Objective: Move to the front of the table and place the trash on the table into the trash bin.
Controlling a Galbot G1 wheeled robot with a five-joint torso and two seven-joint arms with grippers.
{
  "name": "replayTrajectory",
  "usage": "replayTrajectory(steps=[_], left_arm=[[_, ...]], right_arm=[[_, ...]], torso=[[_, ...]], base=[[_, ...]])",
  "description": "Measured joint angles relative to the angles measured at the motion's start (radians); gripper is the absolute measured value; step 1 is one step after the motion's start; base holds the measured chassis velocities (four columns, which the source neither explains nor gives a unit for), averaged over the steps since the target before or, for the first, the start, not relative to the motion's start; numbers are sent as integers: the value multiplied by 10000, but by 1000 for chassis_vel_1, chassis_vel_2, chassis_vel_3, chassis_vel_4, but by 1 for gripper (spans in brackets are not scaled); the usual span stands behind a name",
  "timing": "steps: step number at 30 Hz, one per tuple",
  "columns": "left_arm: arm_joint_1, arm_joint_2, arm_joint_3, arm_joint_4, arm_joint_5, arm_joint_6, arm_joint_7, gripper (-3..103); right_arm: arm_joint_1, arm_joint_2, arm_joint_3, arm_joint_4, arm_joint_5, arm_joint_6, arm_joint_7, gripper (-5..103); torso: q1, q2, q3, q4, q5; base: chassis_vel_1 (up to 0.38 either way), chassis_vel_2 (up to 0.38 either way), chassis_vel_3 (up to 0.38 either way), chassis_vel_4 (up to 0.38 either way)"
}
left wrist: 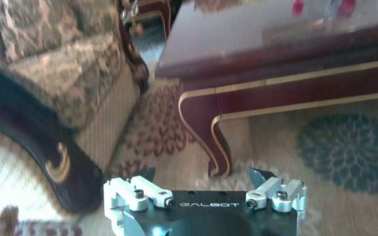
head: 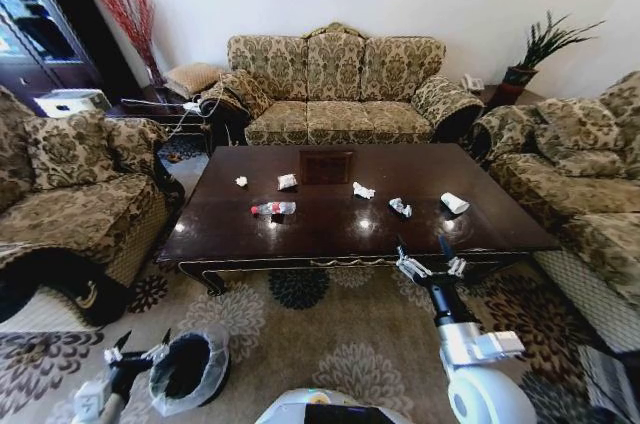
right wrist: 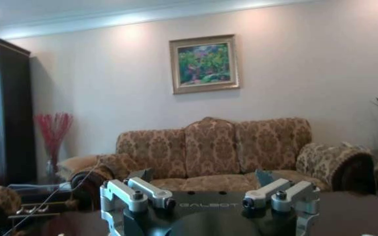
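The dark glossy table [head: 330, 229] stands ahead on the rug. On it lies the trash: a small white wad [head: 241, 181], a white wrapper [head: 287, 181], a clear bottle with a red cap [head: 273, 208], a crumpled white piece [head: 363, 190], a silvery wrapper [head: 400, 207] and a white paper cup. The black trash bin [head: 190, 369] with its white bag sits on the floor at my lower left. My left gripper [head: 145, 339] [left wrist: 204, 173] hangs open beside the bin, facing the table's corner leg [left wrist: 218, 142]. My right gripper [head: 422, 246] [right wrist: 202, 174] is open over the table's near edge [right wrist: 353, 216], holding nothing.
A patterned sofa [head: 335, 94] stands behind the table, an armchair [head: 70, 194] on the left and another [head: 580, 174] on the right. A flowered rug [head: 340, 334] lies between me and the table. A plant [head: 530, 54] and a red vase arrangement [head: 135, 24] fill the far corners.
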Motion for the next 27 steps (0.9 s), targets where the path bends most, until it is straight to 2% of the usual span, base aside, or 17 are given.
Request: replayTrajectory(steps=[8,14,21,27], left_arm=[[-640,-80,302,961,-237,403,129,97],[-900,-267,502,2136,-99,472,243,97],[-882,-344,532,2526,181,508,390,97],[-1034,-422,486,2936,397,501,1085,97]], right_arm=[[2,-261,-406,123,-440,-46,-198,100],[76,-517,-1555,7,-1028,-93,-282,100],[298,-491,-2495,-280,-1453,133,-217,100],[206,-621,-2531,-624,-1106,316,-90,100]], torso=[[1,0,0,0,2],[1,0,0,0,4],[1,0,0,1,6],[1,1,-1,0,-2]], base=[[0,0,0,0],[44,39,-42,-44],[163,156,-158,-149],[175,156,-171,-171]])
